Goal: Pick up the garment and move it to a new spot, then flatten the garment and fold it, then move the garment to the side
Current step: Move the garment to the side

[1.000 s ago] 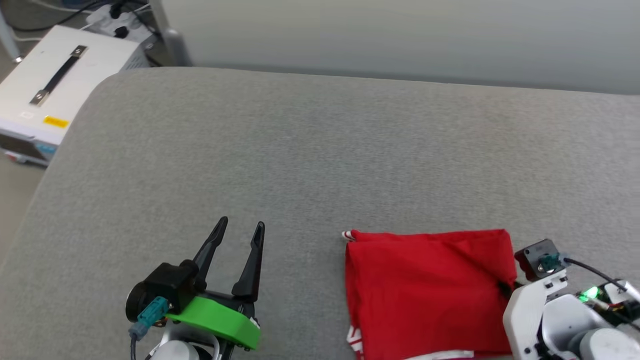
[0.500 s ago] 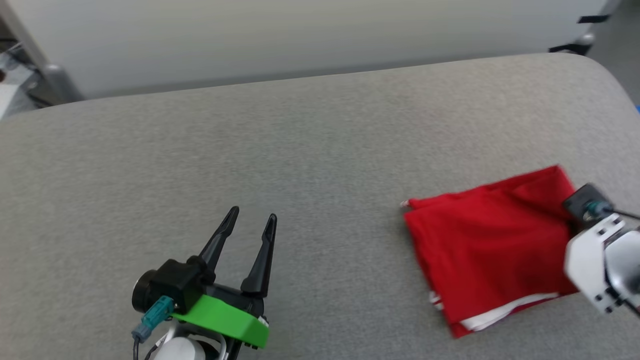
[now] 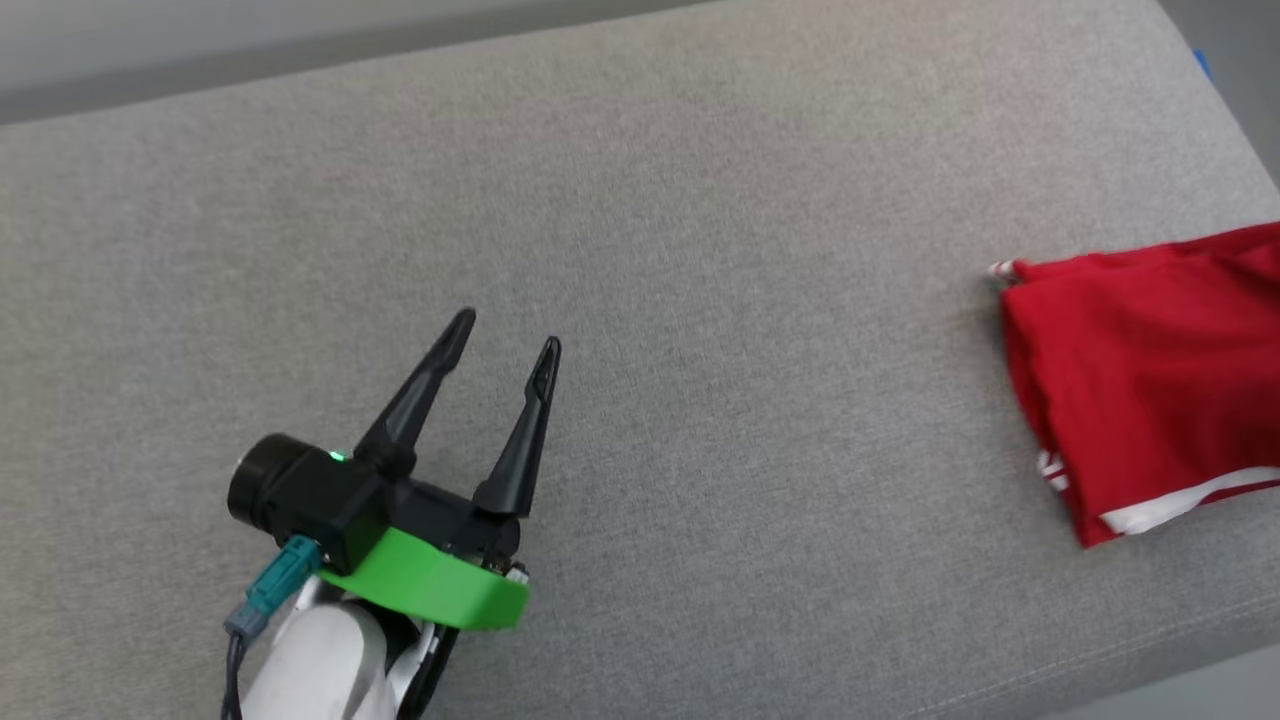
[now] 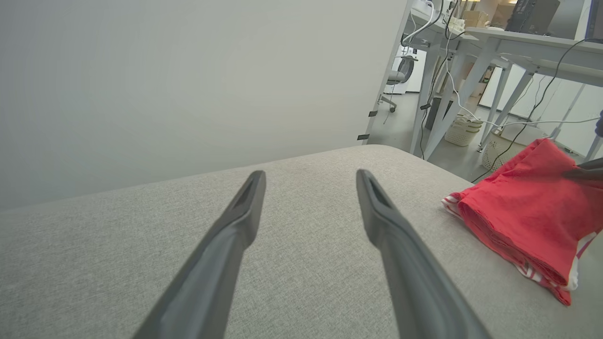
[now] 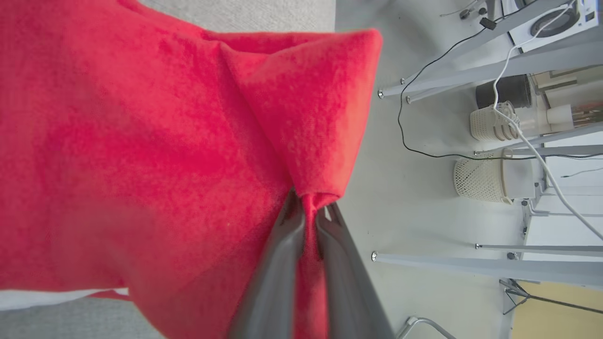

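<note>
My left gripper (image 3: 508, 330) has two long black fingers (image 3: 420, 395) that taper to narrow points, each with a shallow groove down its inner face. Behind them is a bright green plastic collar (image 3: 430, 590). At ten o'clock from the collar is a black cylindrical camera housing (image 3: 290, 490) with a tiny green light (image 3: 337, 457) on top. A teal plug (image 3: 275, 590) sits at six o'clock of the housing — a grey cable (image 3: 232, 665) runs from it. My forearm (image 3: 310, 670) is glossy white. My right gripper (image 5: 311, 200) has the same fingers — dark grey, matte, slim.
</note>
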Robot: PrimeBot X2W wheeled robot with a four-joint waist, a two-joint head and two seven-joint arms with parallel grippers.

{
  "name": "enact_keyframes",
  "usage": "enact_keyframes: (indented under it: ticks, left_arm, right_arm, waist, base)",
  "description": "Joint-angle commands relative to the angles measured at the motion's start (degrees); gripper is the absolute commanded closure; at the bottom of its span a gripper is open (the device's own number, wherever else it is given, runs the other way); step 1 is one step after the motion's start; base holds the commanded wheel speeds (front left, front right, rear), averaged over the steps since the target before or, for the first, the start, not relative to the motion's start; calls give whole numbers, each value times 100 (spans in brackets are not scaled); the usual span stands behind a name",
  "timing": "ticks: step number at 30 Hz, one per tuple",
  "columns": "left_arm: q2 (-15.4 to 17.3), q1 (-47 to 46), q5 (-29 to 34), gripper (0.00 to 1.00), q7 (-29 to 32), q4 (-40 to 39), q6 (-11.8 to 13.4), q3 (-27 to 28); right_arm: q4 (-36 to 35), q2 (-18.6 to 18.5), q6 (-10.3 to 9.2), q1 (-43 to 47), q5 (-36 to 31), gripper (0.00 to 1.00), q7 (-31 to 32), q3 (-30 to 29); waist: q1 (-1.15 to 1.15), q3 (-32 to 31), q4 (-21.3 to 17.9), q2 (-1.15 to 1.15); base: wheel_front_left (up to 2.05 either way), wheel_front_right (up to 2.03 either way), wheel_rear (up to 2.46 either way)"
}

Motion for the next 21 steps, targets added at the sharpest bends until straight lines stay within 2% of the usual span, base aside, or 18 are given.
enact_keyframes:
  ticks: [1, 10, 21]
  left_arm:
    - [92, -137, 46, 0, 50, -111, -7, 10]
    - [327, -584, 80, 0, 402, -908, 22, 160]
    - [484, -695, 105, 0, 543, -1253, 124, 301]
  right_arm:
    - [185, -12, -6, -186, -53, 100, -164, -125]
    - [1476, 43, -6, -842, -324, 100, -999, -933]
    - [2844, 277, -6, -1460, -1045, 100, -1726, -1736]
  waist:
    - [0, 600, -156, 0]
    - [0, 1407, 97, 0]
    - [0, 1759, 424, 0]
  base:
    - [0, 0, 0]
    - [0, 0, 0]
    - [0, 0, 0]
